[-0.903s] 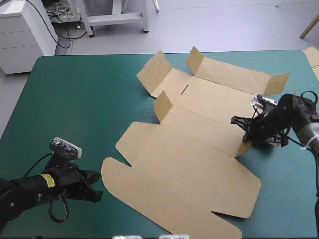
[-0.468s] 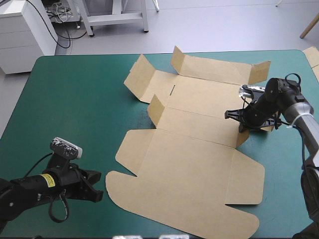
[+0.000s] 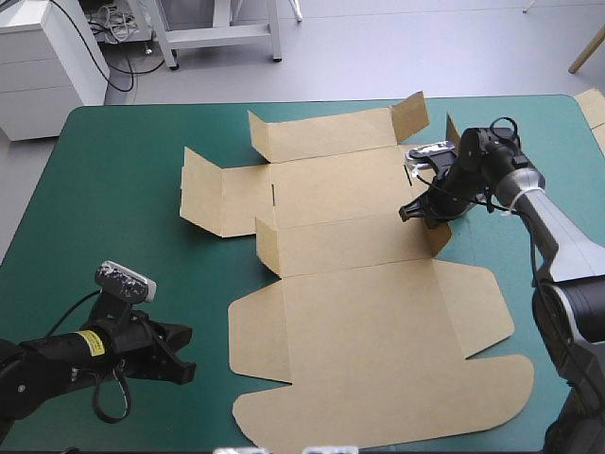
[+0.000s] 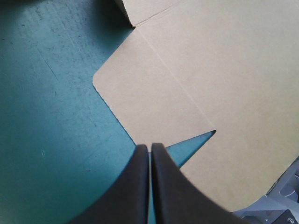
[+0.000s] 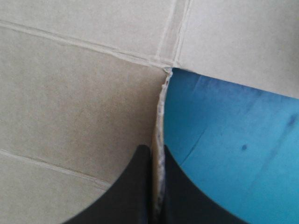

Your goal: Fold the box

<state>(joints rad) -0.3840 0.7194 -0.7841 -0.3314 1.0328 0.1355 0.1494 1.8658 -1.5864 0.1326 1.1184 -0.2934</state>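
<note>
high camera overlooks the table (image 3: 123, 170); both wrist cameras sit close, sharing the box (image 3: 378, 322).

The left arm (image 3: 47, 364) is black with a yellow label (image 3: 90, 342) bearing dark print. The right arm (image 3: 558, 236) has a black wrist section and grey forearm link. The fingers (image 4: 126, 191) are broad black fins.

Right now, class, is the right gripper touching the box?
Touching. The right wrist view shows the right gripper shut on a raised flap edge of the box.
</note>
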